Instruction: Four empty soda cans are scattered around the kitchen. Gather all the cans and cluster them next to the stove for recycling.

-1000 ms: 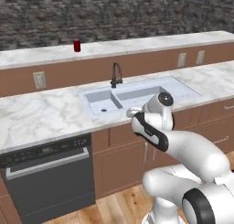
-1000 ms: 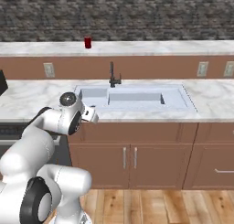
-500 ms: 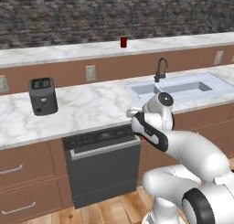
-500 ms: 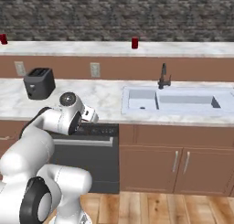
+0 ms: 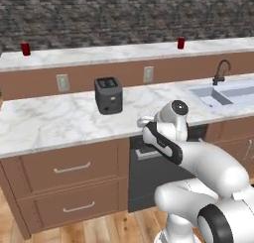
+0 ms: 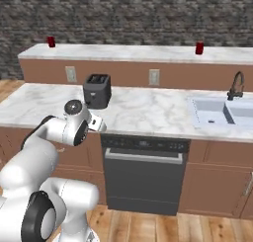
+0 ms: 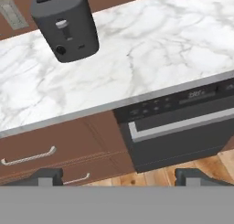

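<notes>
While fingers (image 7: 116, 177) stand apart and empty, boxy dark toaster (image 7: 66, 24), veined marble counter (image 7: 151, 49), small red cylindrical soda cans (image 5: 181, 43).

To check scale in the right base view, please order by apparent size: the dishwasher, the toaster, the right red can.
1. dishwasher
2. toaster
3. right red can, farthest from the camera, so it may look smaller than it really is.
</notes>
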